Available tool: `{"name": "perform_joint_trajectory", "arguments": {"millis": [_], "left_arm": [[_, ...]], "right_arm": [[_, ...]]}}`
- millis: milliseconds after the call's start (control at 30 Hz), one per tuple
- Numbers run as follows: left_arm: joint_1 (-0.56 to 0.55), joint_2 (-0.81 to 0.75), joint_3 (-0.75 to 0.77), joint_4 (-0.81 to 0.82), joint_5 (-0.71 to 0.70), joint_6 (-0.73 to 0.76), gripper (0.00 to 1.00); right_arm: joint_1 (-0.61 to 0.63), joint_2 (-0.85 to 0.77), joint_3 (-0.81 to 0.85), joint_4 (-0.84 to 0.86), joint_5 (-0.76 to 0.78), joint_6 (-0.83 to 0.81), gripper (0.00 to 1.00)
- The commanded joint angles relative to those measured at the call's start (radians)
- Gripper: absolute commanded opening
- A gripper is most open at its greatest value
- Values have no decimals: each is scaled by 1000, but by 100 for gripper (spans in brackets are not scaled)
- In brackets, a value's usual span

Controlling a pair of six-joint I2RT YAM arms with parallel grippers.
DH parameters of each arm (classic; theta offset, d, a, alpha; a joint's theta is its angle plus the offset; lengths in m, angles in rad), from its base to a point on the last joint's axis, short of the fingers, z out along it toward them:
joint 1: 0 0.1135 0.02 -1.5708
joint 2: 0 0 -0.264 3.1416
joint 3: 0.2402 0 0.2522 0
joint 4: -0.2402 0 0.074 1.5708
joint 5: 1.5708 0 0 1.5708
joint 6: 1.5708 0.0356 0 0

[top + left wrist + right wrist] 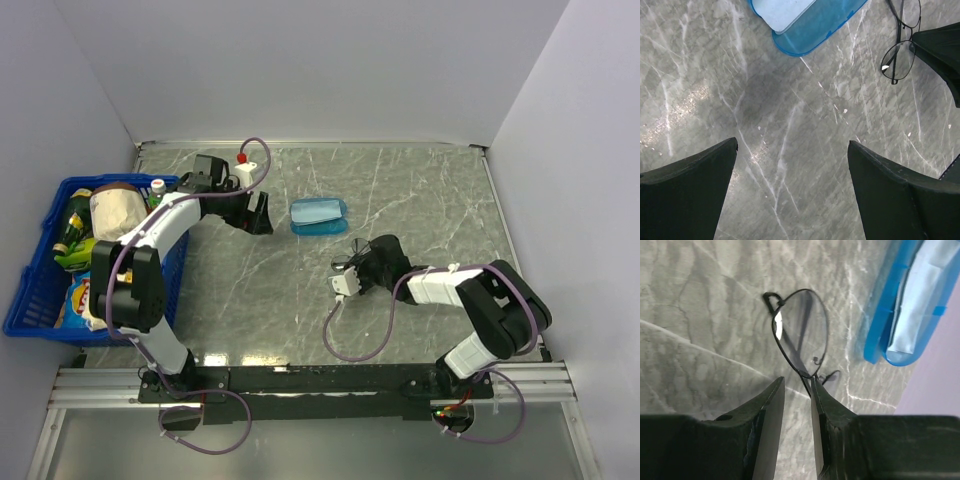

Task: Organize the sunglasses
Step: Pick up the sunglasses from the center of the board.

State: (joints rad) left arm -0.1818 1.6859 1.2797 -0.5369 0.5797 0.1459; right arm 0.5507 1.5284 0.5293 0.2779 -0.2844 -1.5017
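Sunglasses lie flat on the grey table, near the blue case with a pale cloth in it. Your right gripper: jaws narrowed to a slit astride the frame's edge, not clamped. Left gripper: jaws wide, nothing held, hanging beside the case. Blue basket sits far left.

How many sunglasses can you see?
1. The sunglasses sit beside the case, with the right gripper straddling their frame. The full basket could hide more.
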Motion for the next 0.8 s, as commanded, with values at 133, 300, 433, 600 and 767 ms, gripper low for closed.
{"name": "perform_joint_trajectory", "arguments": {"millis": [133, 300, 433, 600, 767], "left_arm": [[8, 31, 9, -14, 63, 30, 97], [12, 34, 9, -17, 77, 30, 96], [15, 43, 18, -26, 88, 34, 97], [15, 44, 17, -31, 95, 37, 96], [16, 46, 20, -32, 98, 38, 96]], "right_arm": [[8, 36, -3, 104, 19, -48, 33], [11, 53, -29, 197, 27, -48, 33], [14, 56, -26, 201, 34, -51, 32], [17, 64, -9, 165, 30, -48, 31], [20, 79, -12, 196, 34, -42, 26]]}}
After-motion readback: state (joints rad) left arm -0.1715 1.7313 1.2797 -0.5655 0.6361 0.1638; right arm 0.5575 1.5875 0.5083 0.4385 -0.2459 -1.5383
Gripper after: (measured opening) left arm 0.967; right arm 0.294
